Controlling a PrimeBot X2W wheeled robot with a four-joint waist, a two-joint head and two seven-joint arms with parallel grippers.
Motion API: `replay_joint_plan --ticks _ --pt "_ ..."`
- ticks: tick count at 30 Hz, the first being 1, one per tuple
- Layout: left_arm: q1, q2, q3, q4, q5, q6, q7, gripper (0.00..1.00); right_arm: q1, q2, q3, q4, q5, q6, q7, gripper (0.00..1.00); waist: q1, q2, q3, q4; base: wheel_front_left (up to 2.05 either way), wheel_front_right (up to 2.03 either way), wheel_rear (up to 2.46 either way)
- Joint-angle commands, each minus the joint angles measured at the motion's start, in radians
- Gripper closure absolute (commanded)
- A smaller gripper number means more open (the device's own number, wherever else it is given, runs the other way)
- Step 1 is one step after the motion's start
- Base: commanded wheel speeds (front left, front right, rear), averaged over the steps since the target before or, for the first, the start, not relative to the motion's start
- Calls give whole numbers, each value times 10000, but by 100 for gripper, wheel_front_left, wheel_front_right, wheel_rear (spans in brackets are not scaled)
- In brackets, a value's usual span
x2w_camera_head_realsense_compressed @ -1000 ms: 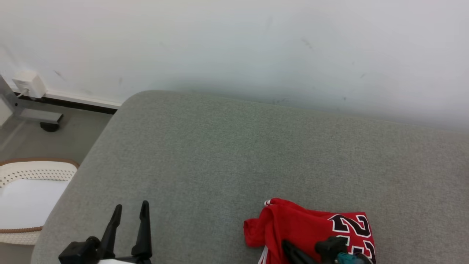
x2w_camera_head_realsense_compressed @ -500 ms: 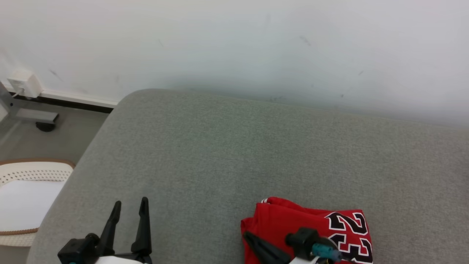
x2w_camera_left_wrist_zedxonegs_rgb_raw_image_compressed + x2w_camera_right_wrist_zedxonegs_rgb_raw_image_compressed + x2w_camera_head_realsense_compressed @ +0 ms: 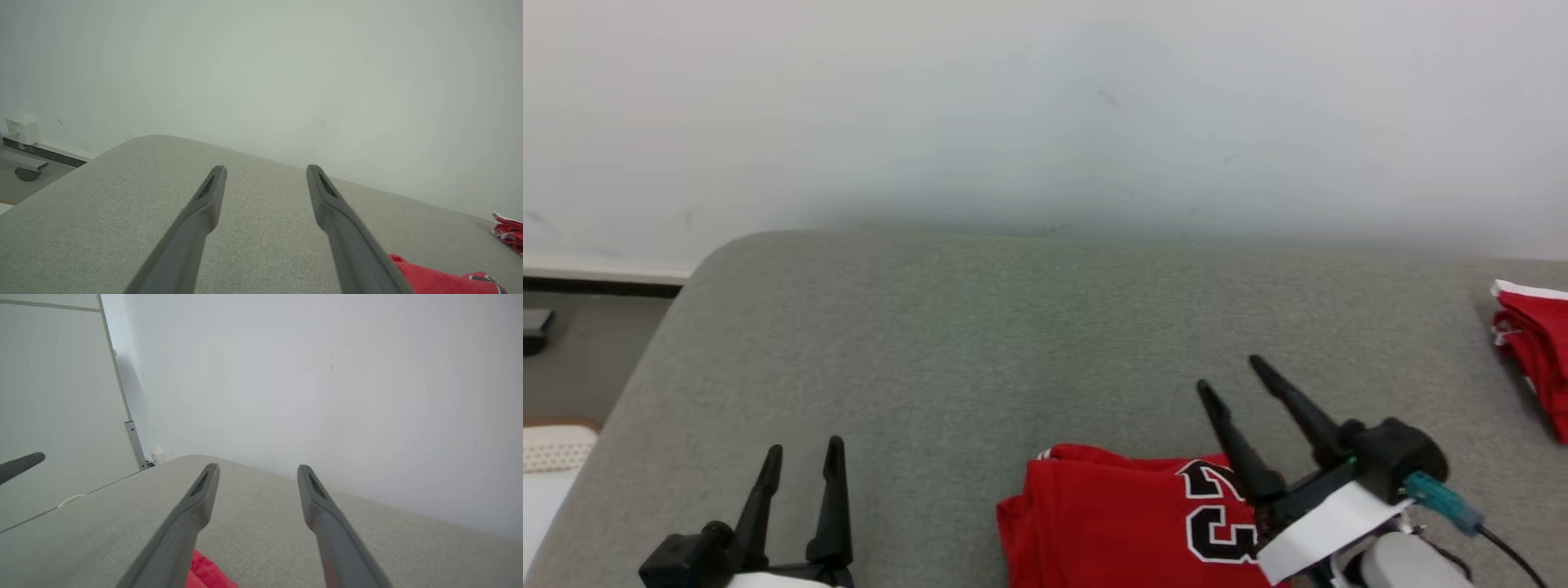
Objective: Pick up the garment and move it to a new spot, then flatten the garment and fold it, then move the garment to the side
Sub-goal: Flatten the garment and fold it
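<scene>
Over the right edge of the folded red garment [image 3: 1111,523], lying on the grey table [image 3: 980,327], the right pincer [image 3: 1232,374] is seen spread wide and empty, apparently because folding is judged done and only the move aside remains. Left of the garment, the left pincer [image 3: 805,446] is held wide and idle. Farther left, a pale basket [image 3: 556,449] is glimpsed, its contents not made out.

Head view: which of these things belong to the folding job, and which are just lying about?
Job:
folded red jersey, at the near edge of the grey cushion
right gripper, fingers apart, by the jersey
left gripper, fingers apart, holding nothing

Lying about:
second red garment, far right edge
white perforated basket, beyond the cushion at left
</scene>
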Motion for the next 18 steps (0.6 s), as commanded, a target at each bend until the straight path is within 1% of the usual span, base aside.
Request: replay_joint_plan --ticks 1,2,6,10,16,18 --pt "98 39 90 -40 136 -24 -17 0 222 -151 -260 -191 -176 -3 -18 0 0 -1 -39 -384 0 0 0" --pt "98 39 90 -40 136 -24 -17 0 222 -151 -260 -191 -176 -3 -18 0 0 -1 -39 -384 0 0 0" --pt "54 40 253 -81 136 -69 -17 0 573 -458 -1177 -682 -542 -3 -19 0 0 -1 -51 -835 0 0 0" --pt "66 37 318 -160 142 -51 -17 0 1019 -560 -2054 -1050 -769 -3 -17 0 0 -1 -47 -1213 0 0 0" --pt "50 40 437 -279 94 0 -17 0 1973 -152 -3203 -1367 -1042 -3 -18 0 0 -1 -22 -1545 0 0 0" --pt "95 38 484 -293 130 17 -17 0 2276 -82 -3348 -1414 -1158 -3 -15 0 0 -1 -2 -1608 0 0 0"
